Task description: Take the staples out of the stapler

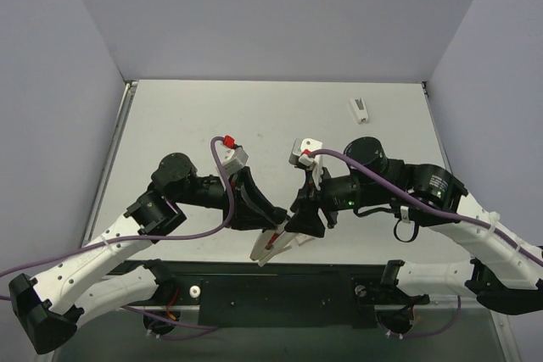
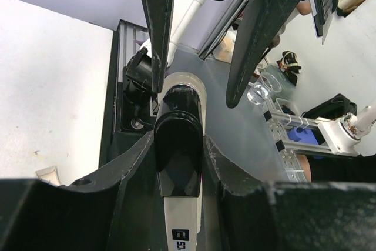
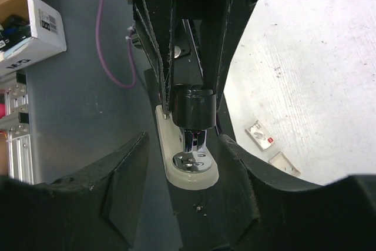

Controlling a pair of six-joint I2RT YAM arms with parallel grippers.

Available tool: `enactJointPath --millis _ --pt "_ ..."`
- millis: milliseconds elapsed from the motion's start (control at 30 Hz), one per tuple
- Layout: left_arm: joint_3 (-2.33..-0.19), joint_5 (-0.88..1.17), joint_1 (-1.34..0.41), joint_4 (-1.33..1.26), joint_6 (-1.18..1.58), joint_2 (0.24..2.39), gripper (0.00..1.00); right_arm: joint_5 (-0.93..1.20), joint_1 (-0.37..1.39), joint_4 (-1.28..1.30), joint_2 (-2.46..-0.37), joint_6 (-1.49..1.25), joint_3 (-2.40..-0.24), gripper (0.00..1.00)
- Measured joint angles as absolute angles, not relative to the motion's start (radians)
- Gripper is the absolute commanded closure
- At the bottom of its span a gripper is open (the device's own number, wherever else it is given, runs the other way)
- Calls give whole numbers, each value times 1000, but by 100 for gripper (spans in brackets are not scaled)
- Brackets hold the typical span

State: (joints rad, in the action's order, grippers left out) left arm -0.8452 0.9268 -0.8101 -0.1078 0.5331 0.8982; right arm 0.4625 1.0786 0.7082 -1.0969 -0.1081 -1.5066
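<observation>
From where I stood, the job looked barely begun. The stapler [image 1: 273,249] hung in the air at about 6 o'clock of the table [image 1: 254,116], right over its near edge, caught between the two grippers. The left gripper [image 2: 180,142] was pressed together on the black-ended bar [image 2: 178,157], tight against each side of it. The right gripper [image 3: 183,142] came in from the opposite end, its fingers [image 2: 157,33] spread to either side of the white shell [image 2: 187,89]. The left wrist view showed one finger against the shell and a gap at the other, so I judged it not yet clamped.

I saw no strip of staples in any view, neither poking out of the stapler nor lying on the table. By my reckoning the whole unloading was left to do: getting the bar opened, then drawing or tipping the strip out.

As for room, the crowding was all at 6 o'clock. The black base plate [image 1: 280,294] sat just below the stapler, and anything dropped there could slip off the table's near edge. From 9 through 12 to 3 o'clock bare tabletop ran out to the walls [image 1: 68,82]. Only a small white piece [image 1: 359,108] lay out at 1 o'clock, and the white tabs [image 3: 261,135] lay near the right gripper's side. The purple cables [image 1: 222,158] looped up close by both wrists.
</observation>
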Motion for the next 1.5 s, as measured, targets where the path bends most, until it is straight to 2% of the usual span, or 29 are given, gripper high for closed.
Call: enactJointPath --millis 233,533,700,800,967,1033,1067,1100,1300,1500 --pt "-845 929 -812 -108 533 895 100 498 1079 707 -1108 -115 -1505 63" --pt "-852 933 -821 -107 527 891 100 519 1079 699 -1099 -123 -1476 64" --pt "-852 934 -826 -107 524 890 100 532 1079 699 -1097 -126 -1471 71" --pt "-852 938 -831 -107 520 889 100 533 1079 699 -1096 -126 -1467 79" --pt "-852 948 -838 -108 519 886 100 542 1079 693 -1095 -127 -1458 80" --pt "-852 948 -839 -108 519 886 100 546 1079 684 -1095 -128 -1450 89" --pt "-852 948 -841 -108 519 886 100 549 1079 683 -1095 -128 -1448 97" --pt "-852 951 -844 -107 518 887 100 553 1079 681 -1095 -133 -1444 100" --pt "-852 936 -869 -97 515 888 100 566 1079 643 -1056 -147 -1390 100" --pt "-852 901 -878 -61 507 890 100 548 1078 560 -936 -184 -1233 100"
